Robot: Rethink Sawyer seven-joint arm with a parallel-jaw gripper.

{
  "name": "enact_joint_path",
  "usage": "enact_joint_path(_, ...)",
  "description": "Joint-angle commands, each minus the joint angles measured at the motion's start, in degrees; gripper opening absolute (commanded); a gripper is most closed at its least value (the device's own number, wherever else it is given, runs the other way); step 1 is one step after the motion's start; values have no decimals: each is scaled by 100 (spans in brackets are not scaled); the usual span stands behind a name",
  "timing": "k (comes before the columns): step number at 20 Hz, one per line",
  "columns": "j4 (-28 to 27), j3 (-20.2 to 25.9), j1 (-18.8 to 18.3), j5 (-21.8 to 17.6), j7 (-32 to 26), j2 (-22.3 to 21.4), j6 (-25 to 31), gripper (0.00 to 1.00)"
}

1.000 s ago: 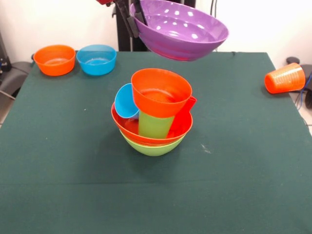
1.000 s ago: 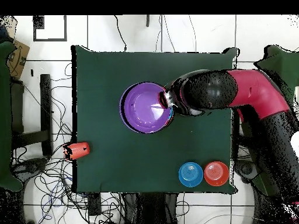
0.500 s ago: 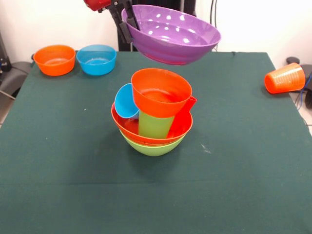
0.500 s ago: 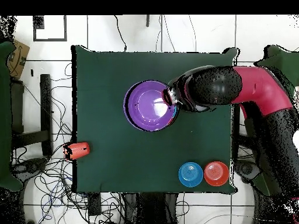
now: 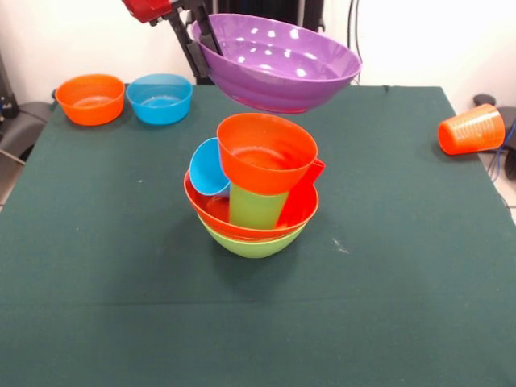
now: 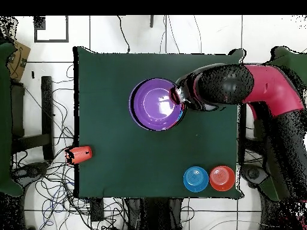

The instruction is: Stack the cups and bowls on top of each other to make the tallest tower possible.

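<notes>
The gripper pinches the purple bowl's rim, holding it just above the tower, probably to set it on top.

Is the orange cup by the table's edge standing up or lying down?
Lying down. The orange cup rests on its side on the table.

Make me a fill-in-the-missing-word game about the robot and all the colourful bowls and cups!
1. The gripper is holding a big ____ bowl by its rim, up in the air above the tower.
2. The bowl at the very bottom of the tower is lime ____.
3. Next to the small blue bowl at the table's corner sits a small ____ bowl.
4. The orange cup near the table's edge is lying on its ____.

Missing words: purple; green; orange; side
</notes>
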Motion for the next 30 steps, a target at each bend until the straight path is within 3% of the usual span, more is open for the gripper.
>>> enact_joint_path(1,-266,-113,73,-363,-1851,90,504,0)
enact_joint_path(30,-454,-60,141,-394,-1694,324,57,0)
